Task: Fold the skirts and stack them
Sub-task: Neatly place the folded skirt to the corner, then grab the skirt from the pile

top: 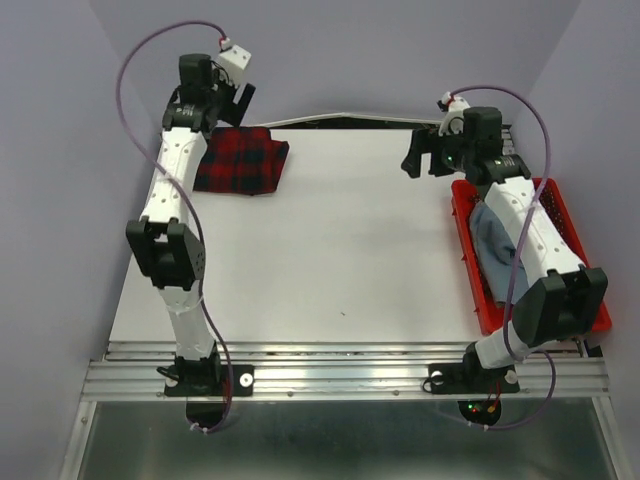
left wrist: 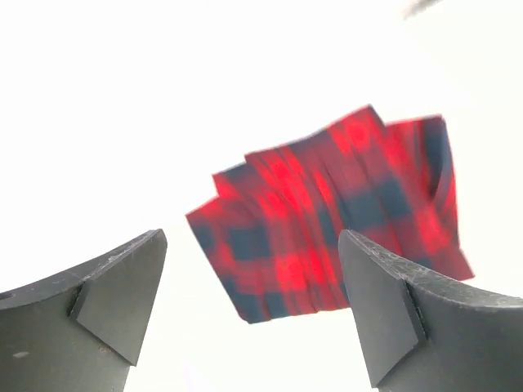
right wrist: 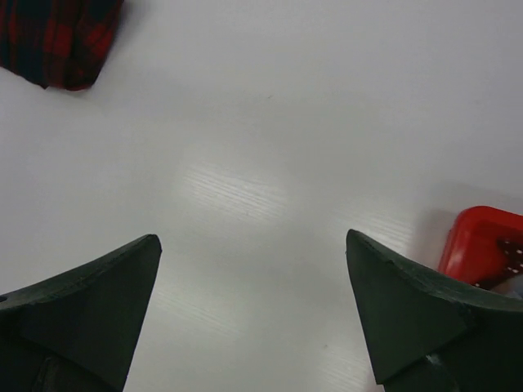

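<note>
Left gripper [left wrist: 252,241] is hovering, jaws spread wide and empty, above the folded plaid skirt [left wrist: 327,220] lying at the far left corner of the table [top: 350,250]. Right gripper [right wrist: 252,239] is hanging equally wide and empty beside the red basket [top: 487,318], where the blue-grey skirt [top: 495,235] is lying bunched under the right arm.

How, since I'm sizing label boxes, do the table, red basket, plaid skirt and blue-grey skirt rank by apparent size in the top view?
1. table
2. red basket
3. plaid skirt
4. blue-grey skirt, though the right arm covers part of it, so third versus fourth is unsure.
</note>
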Controlling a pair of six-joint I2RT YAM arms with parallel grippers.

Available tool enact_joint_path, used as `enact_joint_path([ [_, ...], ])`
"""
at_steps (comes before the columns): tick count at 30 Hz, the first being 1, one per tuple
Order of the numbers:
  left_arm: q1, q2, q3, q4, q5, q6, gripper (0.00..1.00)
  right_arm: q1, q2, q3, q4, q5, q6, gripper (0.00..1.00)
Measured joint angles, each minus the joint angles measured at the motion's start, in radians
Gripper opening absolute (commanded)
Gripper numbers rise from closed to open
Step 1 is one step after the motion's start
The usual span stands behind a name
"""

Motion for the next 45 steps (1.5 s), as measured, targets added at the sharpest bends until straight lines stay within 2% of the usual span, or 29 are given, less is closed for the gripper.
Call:
enact_joint_path([
  [4, -0.005, -0.285, -0.08, 0.058, 0.001, -0.08, 0.99, -0.055, -0.112, -0.037, 0.001, 0.068, -0.055, 1.0],
  [9, -0.004, -0.713, -0.439, 0.098, 0.055, -0.1, 0.99, -0.143, -0.307, -0.193, 0.002, 0.134, -0.12, 1.0],
  [15, -0.004, -1.033, -0.812, -0.014, 0.126, -0.111, 0.99, -0.16, -0.387, -0.338, -0.077, 0.238, -0.174, 1.0],
  [19, -0.004, -1.086, -0.919, -0.109, 0.157, -0.134, 0.99, -0.188, -0.385, -0.389, -0.138, 0.324, -0.219, 1.0],
  [22, -0.004, -1.096, -0.953, -0.182, 0.175, -0.146, 0.99, -0.276, -0.359, -0.395, -0.147, 0.369, -0.273, 1.0],
  [26, -0.004, -1.095, -0.952, -0.246, 0.187, -0.156, 0.99, -0.423, -0.28, -0.364, -0.15, 0.34, -0.337, 1.0],
  [29, -0.004, -1.077, -0.947, -0.285, 0.189, -0.156, 0.99, -0.574, -0.156, -0.314, -0.146, 0.305, -0.382, 1.0],
  [34, -0.004, -1.019, -0.944, -0.322, 0.188, -0.151, 0.99, -0.621, -0.037, -0.285, -0.128, 0.233, -0.426, 1.0],
  [38, -0.004, -1.003, -0.944, -0.334, 0.187, -0.141, 0.99, -0.621, 0.069, -0.283, -0.108, 0.18, -0.444, 0.92],
  [39, -0.004, -1.003, -0.944, -0.334, 0.188, -0.139, 0.99, -0.621, 0.09, -0.283, -0.103, 0.173, -0.445, 0.82],
  [41, -0.004, -1.003, -0.944, -0.333, 0.188, -0.132, 0.99, -0.621, 0.132, -0.283, -0.094, 0.159, -0.447, 0.7],
  [42, -0.004, -1.003, -0.944, -0.332, 0.188, -0.127, 0.99, -0.621, 0.148, -0.283, -0.092, 0.148, -0.446, 0.57],
  [44, -0.004, -1.003, -0.944, -0.328, 0.188, -0.122, 0.99, -0.621, 0.153, -0.283, -0.092, 0.133, -0.443, 0.46],
  [45, -0.004, -1.003, -0.944, -0.324, 0.188, -0.118, 0.99, -0.621, 0.147, -0.284, -0.092, 0.124, -0.448, 0.32],
])
